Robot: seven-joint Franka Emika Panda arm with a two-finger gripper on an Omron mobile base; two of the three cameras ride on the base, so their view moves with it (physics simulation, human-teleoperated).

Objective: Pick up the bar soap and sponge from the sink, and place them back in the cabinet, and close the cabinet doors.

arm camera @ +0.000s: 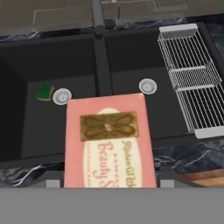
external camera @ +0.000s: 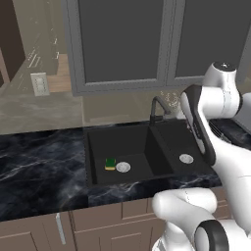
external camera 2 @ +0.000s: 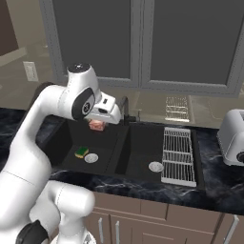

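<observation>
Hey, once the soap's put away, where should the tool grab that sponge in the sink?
Probably from straight above, pinching the sponge across its short sides. It lies flat on the floor of the sink's left basin, green side up, close beside the drain, so a side approach looks blocked.

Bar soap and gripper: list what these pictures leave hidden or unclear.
- Gripper fingers: hand view, only partly visible beside the bar soap.
- Bar soap's lower end: hand view, cut off at the bottom.
- Gripper: right base view, fingers partly hidden behind the hand.
- Bar soap: left base view, hidden behind the arm.
</observation>
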